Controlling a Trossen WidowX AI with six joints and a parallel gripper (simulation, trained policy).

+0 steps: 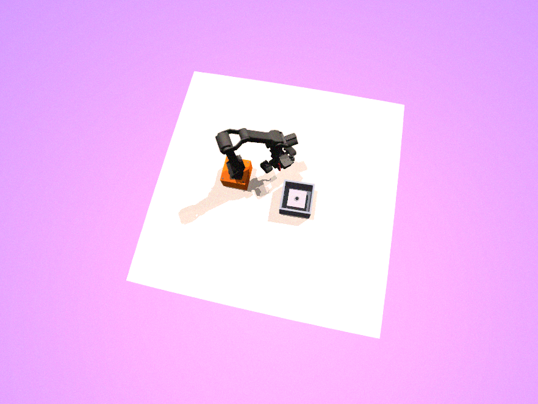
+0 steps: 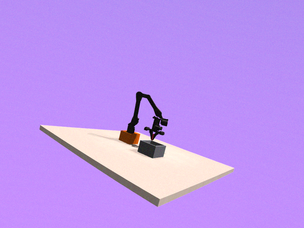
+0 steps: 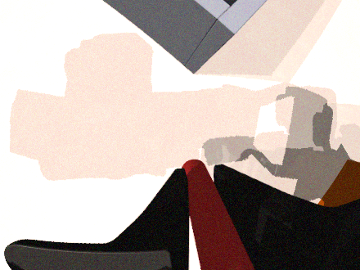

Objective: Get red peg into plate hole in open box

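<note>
The red peg (image 1: 279, 166) (image 2: 152, 136) (image 3: 213, 221) is between the fingers of my gripper (image 2: 152, 139) (image 3: 199, 176), which is shut on it. In the wrist view the peg slants between the two black fingers, its rounded end level with the fingertips. Gripper and peg are raised above the table, behind the box in the exterior view. The open grey box (image 1: 281, 198) (image 2: 147, 148) (image 3: 164, 30) stands apart from them. Its bottom holds a pale plate (image 1: 291, 204) with a dark round hole (image 1: 296, 198). The plate is hidden in the exterior view.
The arm's orange base (image 1: 234, 179) (image 2: 127, 137) (image 3: 345, 186) stands to the left of the box in the top and exterior views. The box walls rise around the plate. The table (image 1: 243, 260) (image 2: 156, 181) has its edges well away from the arm.
</note>
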